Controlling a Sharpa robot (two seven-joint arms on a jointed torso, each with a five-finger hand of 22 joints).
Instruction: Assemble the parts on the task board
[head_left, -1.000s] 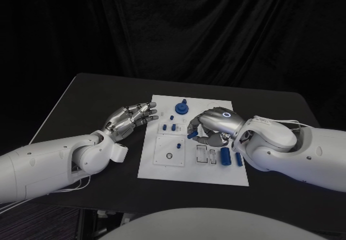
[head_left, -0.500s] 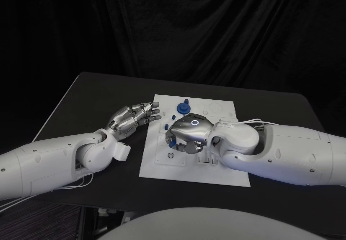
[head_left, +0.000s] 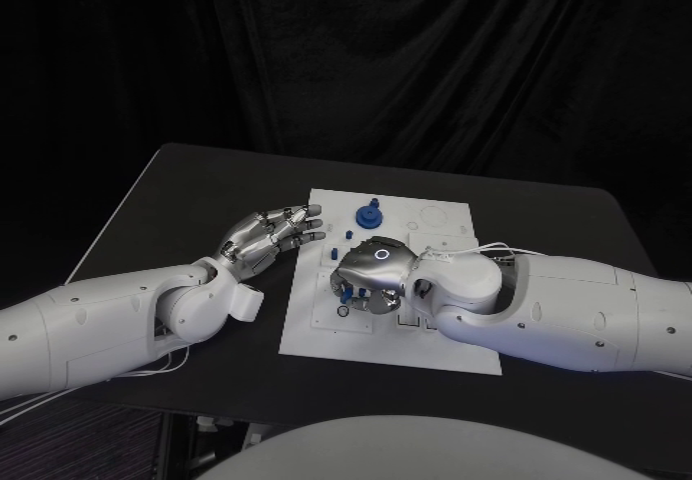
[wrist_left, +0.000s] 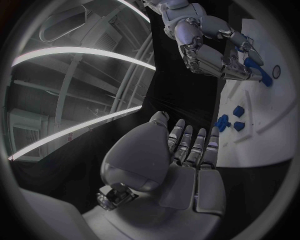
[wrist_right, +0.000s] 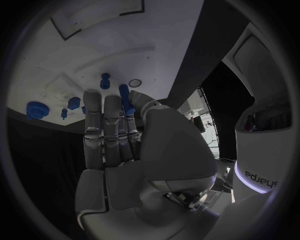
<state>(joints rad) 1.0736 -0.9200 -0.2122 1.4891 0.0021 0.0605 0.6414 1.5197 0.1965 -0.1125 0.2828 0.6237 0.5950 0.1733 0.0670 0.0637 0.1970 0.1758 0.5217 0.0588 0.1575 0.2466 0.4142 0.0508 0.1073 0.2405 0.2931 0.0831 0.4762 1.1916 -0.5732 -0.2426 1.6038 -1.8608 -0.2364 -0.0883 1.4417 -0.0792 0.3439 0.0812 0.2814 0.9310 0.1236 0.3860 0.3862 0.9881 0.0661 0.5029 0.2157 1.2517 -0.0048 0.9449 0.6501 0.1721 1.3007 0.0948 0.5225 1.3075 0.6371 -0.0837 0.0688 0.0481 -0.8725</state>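
The white task board (head_left: 389, 345) lies in the middle of the black table. My right hand (head_left: 372, 272) hovers low over its left half and pinches a long blue peg (wrist_right: 125, 95) between thumb and fingers. The peg's tip hangs close to a round hole (wrist_right: 135, 83) and a short blue peg (wrist_right: 105, 80) standing in the board. From the left wrist view the right hand (wrist_left: 209, 45) and its peg (wrist_left: 259, 70) show above the board (wrist_left: 262, 115). My left hand (head_left: 268, 236) floats at the board's left edge, fingers apart, holding nothing.
A blue gear-like part (head_left: 369, 214) stands at the back of the board. Small blue pieces (wrist_left: 237, 111) sit near the board's left edge, close to my left fingertips. My right forearm (head_left: 548, 310) covers the board's right half. Bare black table (head_left: 173, 190) surrounds the board.
My right hand has carried the blue peg leftward across the board, from its right-centre to its left half, and dropped lower. The left hand has hardly moved.
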